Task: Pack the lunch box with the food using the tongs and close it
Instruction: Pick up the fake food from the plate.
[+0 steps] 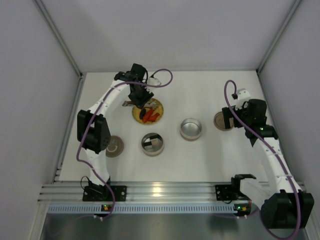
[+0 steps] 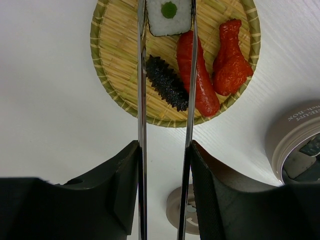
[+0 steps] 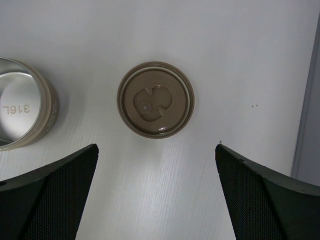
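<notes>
My left gripper (image 2: pixel 164 150) is shut on the tongs (image 2: pixel 142 100), holding both arms between its fingers over the woven plate (image 2: pixel 117 45). The tong tips flank a white sushi roll (image 2: pixel 169 17) with a green centre at the plate's far side. Two red-orange pieces (image 2: pixel 197 75) (image 2: pixel 231 57) and a dark spiky piece (image 2: pixel 167 82) lie beside it. One lunch box tin (image 1: pixel 152 144), (image 2: pixel 295 135) holds some food. A second steel tin (image 1: pixel 191 128), (image 3: pixel 20 110) is empty. My right gripper (image 3: pixel 156 150) hangs open just short of a brown lid (image 3: pixel 156 99).
A second brown lid (image 1: pixel 114 146), (image 2: pixel 187 210) lies on the table beside the left arm's base column. The plate (image 1: pixel 135 114) sits at mid-left; white walls enclose the table on three sides. The right wall's edge (image 3: pixel 305 100) runs close to the right lid.
</notes>
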